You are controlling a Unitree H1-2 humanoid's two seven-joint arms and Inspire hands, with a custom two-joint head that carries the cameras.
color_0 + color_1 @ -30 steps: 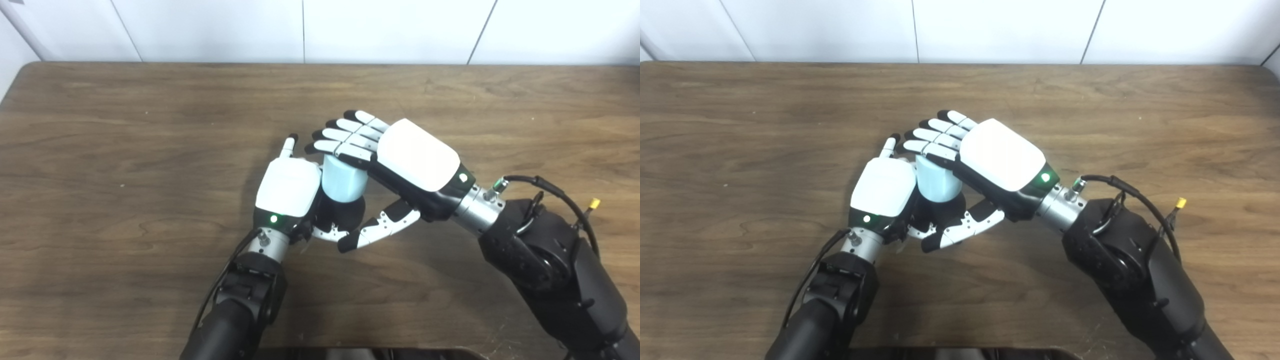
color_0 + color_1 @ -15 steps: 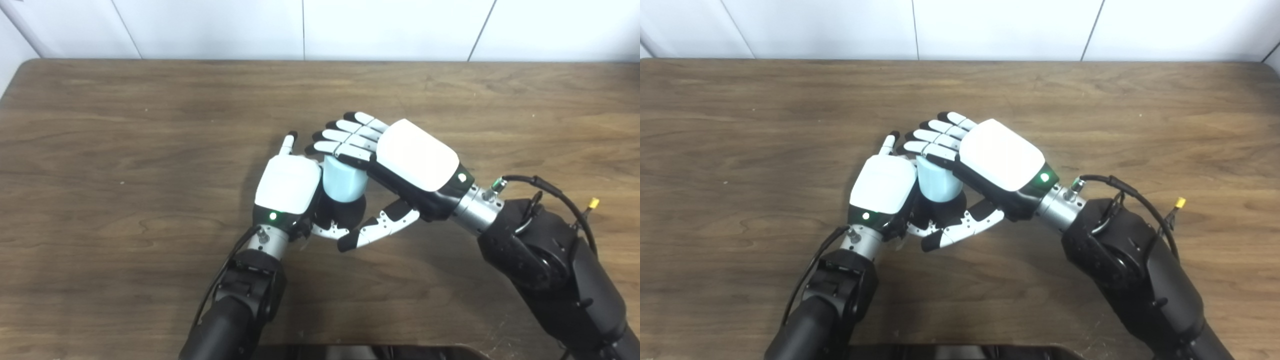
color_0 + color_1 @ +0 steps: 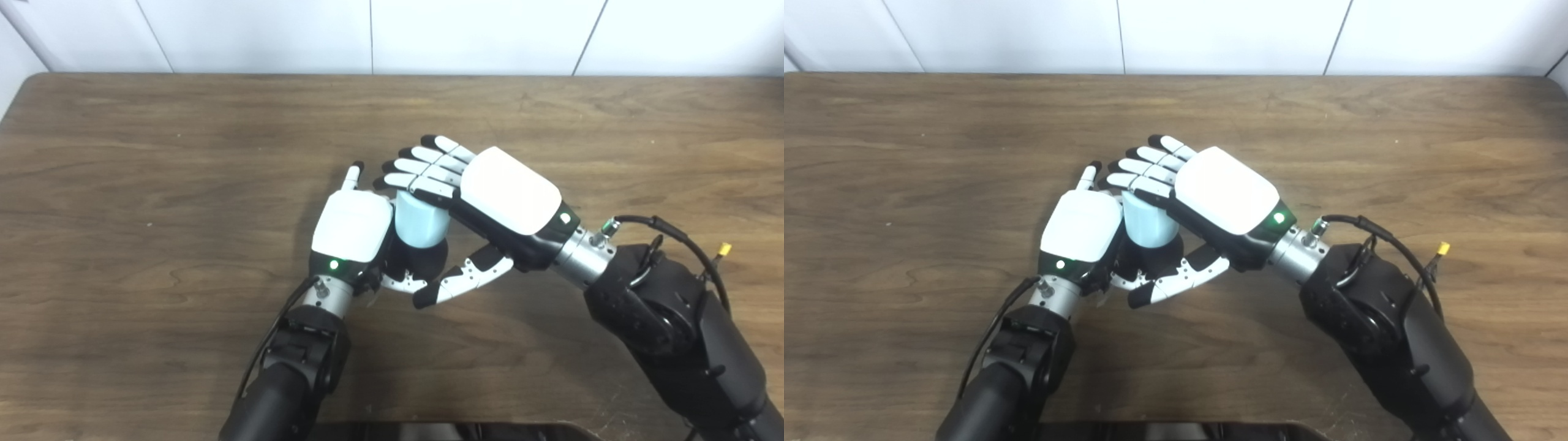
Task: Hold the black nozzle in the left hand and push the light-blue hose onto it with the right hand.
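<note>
A: Bench bare. Right hand lies flat on the light-blue hose, fingers extended, not wrapped.

B: Left hand grasps the black nozzle below the hose. Judged: mid-push; next, press straight down.

Setting: a plain indoor test room or lab, as far as one can tell
Table: brown wood-grain top, rounded corners, bare around the robot's arms
Wall: white flat panels with thin dark seams, directly behind the table's far edge
Light: even, indoor
</note>
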